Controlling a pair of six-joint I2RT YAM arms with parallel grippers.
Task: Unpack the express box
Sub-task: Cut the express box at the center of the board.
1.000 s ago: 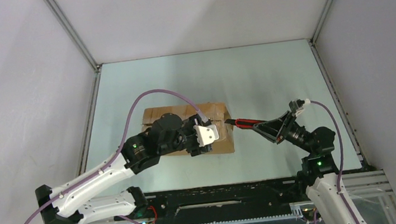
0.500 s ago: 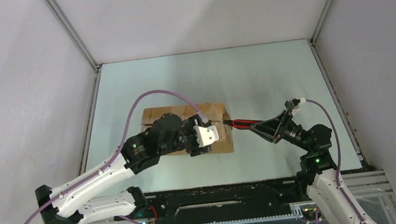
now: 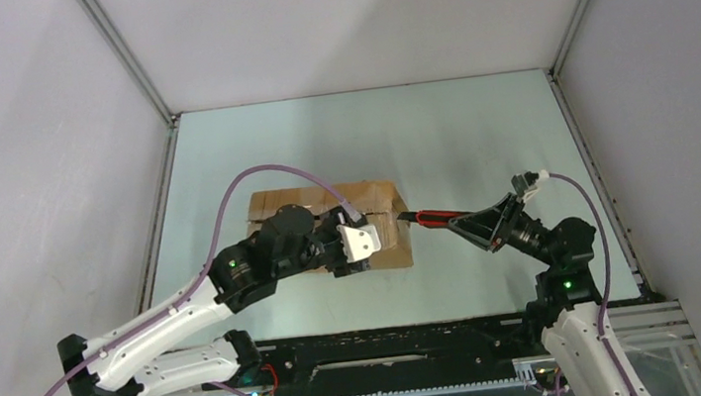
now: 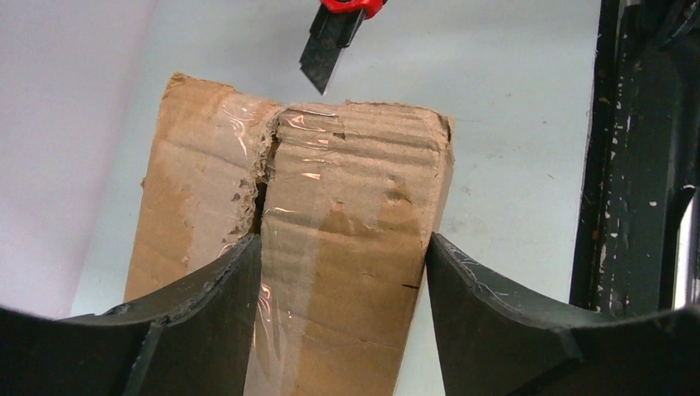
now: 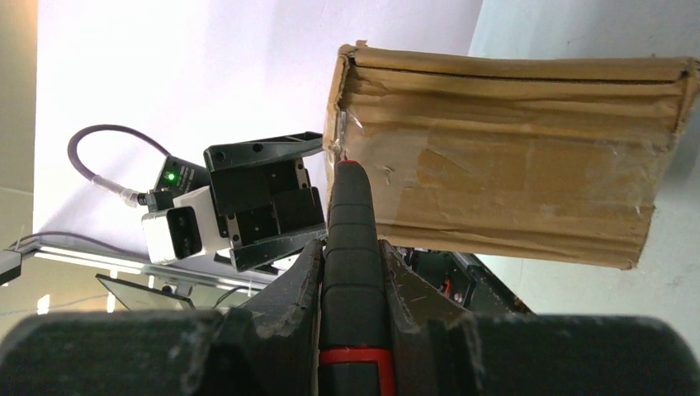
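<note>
Figure: slitting stage of unpacking. The express box lies on the table left of centre, its long axis running across the view. The left gripper stands wide and clamps the box: 1 finger sits at the torn centre seam and the other presses the outer side wall. The right gripper is nearly closed on the body of a red-handled utility knife, whose blade hovers just off the box's end edge, near the seam.

Technique: the cut probably goes best with the blade lowered into the seam line, kept shallow so the contents are spared, and drawn along the tape toward the clamped end. The left clamp should stay firm against that push, and the blade should stop short of the finger at the seam.

Views: the left wrist camera best shows the ragged split, the glossy tape and the gap between blade tip and cardboard. The right wrist camera alone shows the taped end face. The top camera alone shows both arms and the box's place on the table.
</note>
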